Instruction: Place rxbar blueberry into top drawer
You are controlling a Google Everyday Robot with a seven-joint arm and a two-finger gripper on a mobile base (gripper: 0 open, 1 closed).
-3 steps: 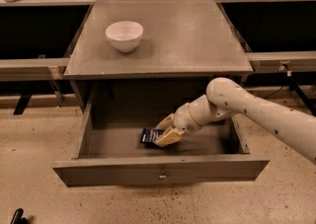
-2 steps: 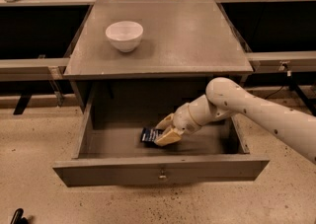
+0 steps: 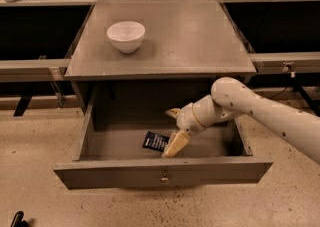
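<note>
The rxbar blueberry [image 3: 155, 141], a small dark navy bar with white print, lies flat on the floor of the top drawer [image 3: 162, 170], near its front middle. The grey drawer is pulled fully open, and its small brass knob shows on the front panel. My gripper [image 3: 171, 131] is inside the drawer, just right of the bar. Its fingers are spread: the lower tan finger [image 3: 173, 145] rests against the bar's right end and the upper one points up and away. The white arm reaches in from the right.
A white bowl [image 3: 126, 35] stands on the grey cabinet top [image 3: 200, 36] at the back left. Dark shelving and metal rails flank the cabinet on both sides. The speckled floor lies in front of the drawer.
The gripper's fingers have spread apart and let go of the bar, which now lies flat on the drawer floor. The arm has hardly moved.
</note>
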